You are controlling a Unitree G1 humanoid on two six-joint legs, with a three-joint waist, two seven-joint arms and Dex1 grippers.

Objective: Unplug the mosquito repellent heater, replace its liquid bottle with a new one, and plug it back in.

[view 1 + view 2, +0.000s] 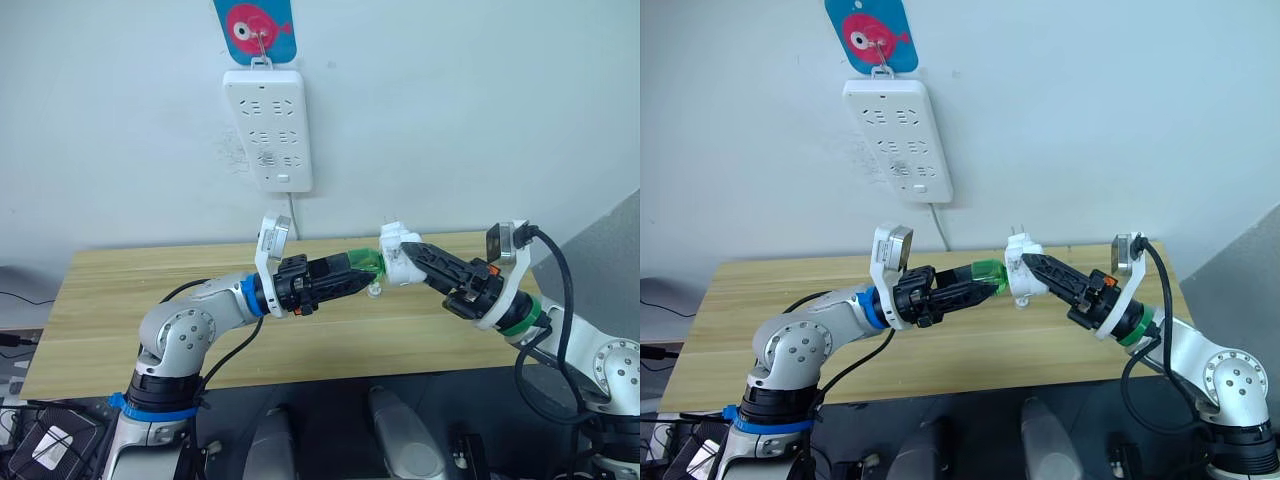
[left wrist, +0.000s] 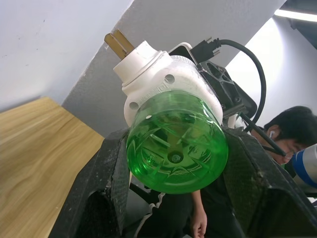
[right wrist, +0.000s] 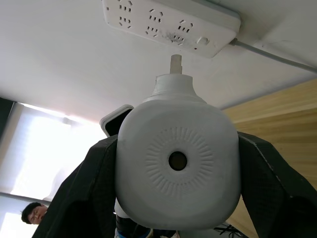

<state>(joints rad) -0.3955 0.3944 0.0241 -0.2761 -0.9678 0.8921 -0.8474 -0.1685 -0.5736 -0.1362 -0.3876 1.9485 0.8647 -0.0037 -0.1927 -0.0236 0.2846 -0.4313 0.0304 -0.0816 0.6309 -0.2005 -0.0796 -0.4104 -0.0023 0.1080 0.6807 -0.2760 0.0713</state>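
- Here, above the desk (image 1: 120, 300) near its back edge, the left tool (image 1: 985, 278) is clamped on the green bottle (image 1: 989, 273).
- The right tool (image 1: 1033, 270) grips the heater (image 1: 1021, 277) — bottle seated in it, prongs up.

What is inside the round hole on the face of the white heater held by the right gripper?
In the right wrist view, the hole in the mosquito repellent heater looks dark; no wick tip can be made out. The green bottle, gripped by the left gripper, meets the heater's far side, its neck covered by the housing.
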